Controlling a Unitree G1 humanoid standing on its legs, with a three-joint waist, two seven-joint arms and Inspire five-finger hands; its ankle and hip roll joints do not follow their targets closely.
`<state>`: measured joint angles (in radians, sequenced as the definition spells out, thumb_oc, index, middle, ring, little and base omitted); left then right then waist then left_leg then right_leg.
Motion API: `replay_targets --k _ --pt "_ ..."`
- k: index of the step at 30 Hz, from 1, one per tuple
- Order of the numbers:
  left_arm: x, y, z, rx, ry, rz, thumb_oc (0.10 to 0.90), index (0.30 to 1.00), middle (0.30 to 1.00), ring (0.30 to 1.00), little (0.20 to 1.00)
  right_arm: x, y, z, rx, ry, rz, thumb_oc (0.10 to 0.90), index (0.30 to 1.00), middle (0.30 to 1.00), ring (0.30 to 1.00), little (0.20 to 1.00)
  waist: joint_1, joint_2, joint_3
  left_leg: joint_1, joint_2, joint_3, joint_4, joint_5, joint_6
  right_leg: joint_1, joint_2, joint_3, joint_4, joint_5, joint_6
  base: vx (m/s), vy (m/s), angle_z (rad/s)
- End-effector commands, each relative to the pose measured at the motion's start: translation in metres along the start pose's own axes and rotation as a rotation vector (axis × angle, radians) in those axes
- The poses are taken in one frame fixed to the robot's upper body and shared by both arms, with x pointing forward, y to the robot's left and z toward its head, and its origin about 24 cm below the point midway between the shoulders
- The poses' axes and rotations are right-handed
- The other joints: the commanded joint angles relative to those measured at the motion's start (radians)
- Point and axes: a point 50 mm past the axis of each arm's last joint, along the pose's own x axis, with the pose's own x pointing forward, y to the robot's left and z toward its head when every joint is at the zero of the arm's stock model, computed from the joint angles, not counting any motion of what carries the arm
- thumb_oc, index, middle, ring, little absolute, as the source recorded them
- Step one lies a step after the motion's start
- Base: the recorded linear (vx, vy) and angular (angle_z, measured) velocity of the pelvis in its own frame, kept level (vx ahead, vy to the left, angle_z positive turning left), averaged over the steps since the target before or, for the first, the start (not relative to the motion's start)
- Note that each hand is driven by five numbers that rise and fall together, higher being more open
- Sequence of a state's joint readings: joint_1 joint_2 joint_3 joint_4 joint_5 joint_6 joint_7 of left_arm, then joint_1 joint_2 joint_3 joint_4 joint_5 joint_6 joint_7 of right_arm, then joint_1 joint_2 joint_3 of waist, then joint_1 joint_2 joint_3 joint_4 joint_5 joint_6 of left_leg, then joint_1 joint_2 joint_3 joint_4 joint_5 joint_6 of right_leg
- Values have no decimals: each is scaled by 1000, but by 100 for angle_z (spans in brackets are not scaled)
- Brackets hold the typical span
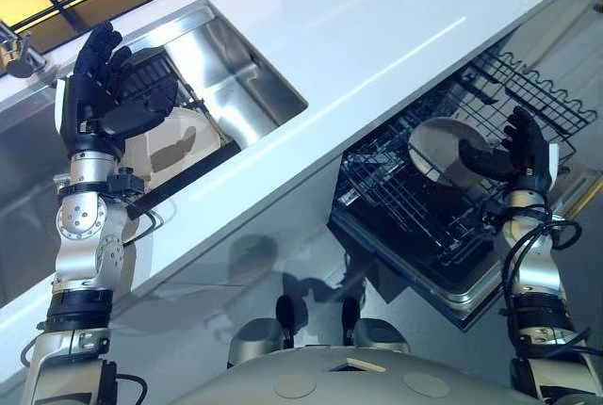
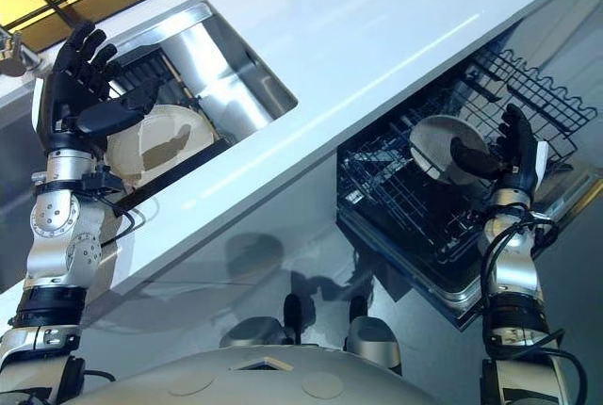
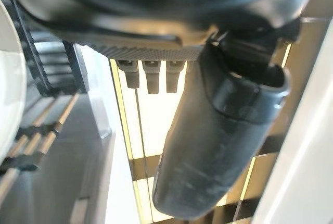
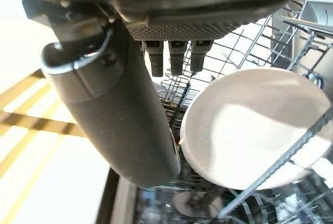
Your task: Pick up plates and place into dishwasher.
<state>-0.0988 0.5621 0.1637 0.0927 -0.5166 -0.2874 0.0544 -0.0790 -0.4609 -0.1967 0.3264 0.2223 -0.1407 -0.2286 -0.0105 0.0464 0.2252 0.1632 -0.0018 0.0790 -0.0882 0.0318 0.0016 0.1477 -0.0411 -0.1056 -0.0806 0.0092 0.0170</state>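
Plates at sink and dishwasher, both hands spread

Head views: the left hand (image 1: pixel 104 75) stood raised over the steel sink (image 1: pixel 247 73) at the far left, fingers straight and spread, holding nothing. Just below it a cream plate (image 1: pixel 162 151) leaned on edge in a dark rack (image 2: pixel 155 71) inside the sink. A white counter (image 1: pixel 377 38) ran across the scene. At the right, the dishwasher rack (image 1: pixel 415 207) was pulled out, and a second plate (image 2: pixel 435 146) stood on edge among its wires. The right hand (image 1: pixel 523 151) was just beside that plate, fingers straight, thumb reaching toward it.

Left wrist view: the thumb (image 3: pixel 218 140) jutted out apart from the straight fingers, nothing between them; the sink plate's rim showed at one edge.

Right wrist view: the thumb (image 4: pixel 114 114) and fingertips (image 4: pixel 179 60) were spread apart, with the standing plate (image 4: pixel 255 130) past them among the wires, ungripped.
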Motion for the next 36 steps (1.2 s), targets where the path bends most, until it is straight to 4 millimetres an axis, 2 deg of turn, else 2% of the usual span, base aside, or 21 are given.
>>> replay_targets --k 1,7,14,17,18,22,28,32,36 --pt "10 16 32 59 -199 41 800 900 900 900 900 3 -18 39 84 -235 -21 800 900 900 900 900 -34 8 -159 -41 -30 38 92 -130 1 -58 9 -26 128 -131 47 -50 147 -10" --pt "15 26 26 150 -140 86 800 900 900 900 900 -7 -4 44 184 -279 66 800 900 900 900 900 -48 18 -161 -31 -49 55 73 -137 29 -77 -6 -10 138 -119 70 -48 159 -11" --pt "28 40 29 339 -69 90 800 900 900 900 900 -15 18 56 180 -337 223 800 900 900 900 900 -49 29 -161 -38 -67 62 64 -139 47 -111 -24 -9 160 -111 92 -39 124 -10" --pt "32 56 28 560 22 76 800 900 900 900 900 -19 31 62 192 -360 359 800 900 900 900 900 -45 35 -156 -46 -75 67 69 -141 57 -126 -32 -10 172 -108 98 -36 104 -4" --pt "32 56 28 567 25 75 800 900 900 900 900 -20 31 62 195 -360 364 800 900 900 900 900 -45 35 -156 -47 -75 67 70 -141 57 -127 -32 -10 173 -108 99 -25 67 -1" --pt "33 83 30 772 134 92 800 900 900 900 900 -23 41 64 204 -354 484 800 900 900 900 900 -41 42 -148 -57 -82 69 74 -142 64 -142 -39 -11 183 -105 106 -26 71 0" --pt "33 122 45 1064 286 93 800 900 900 900 900 -28 52 55 151 -292 590 800 900 900 900 900 -33 56 -139 -74 -91 71 85 -143 72 -158 -47 -8 191 -102 112 -11 82 1" --pt "34 133 55 1079 332 72 800 900 900 900 900 -32 58 48 145 -244 637 800 900 900 900 900 -28 62 -129 -81 -97 64 90 -143 78 -168 -52 -7 199 -99 118 -3 77 4" --pt "37 131 54 954 361 22 800 900 900 900 900 -37 63 43 135 -219 667 800 900 900 900 900 -29 63 -123 -85 -102 58 87 -141 84 -183 -55 -2 218 -93 126 13 75 7"
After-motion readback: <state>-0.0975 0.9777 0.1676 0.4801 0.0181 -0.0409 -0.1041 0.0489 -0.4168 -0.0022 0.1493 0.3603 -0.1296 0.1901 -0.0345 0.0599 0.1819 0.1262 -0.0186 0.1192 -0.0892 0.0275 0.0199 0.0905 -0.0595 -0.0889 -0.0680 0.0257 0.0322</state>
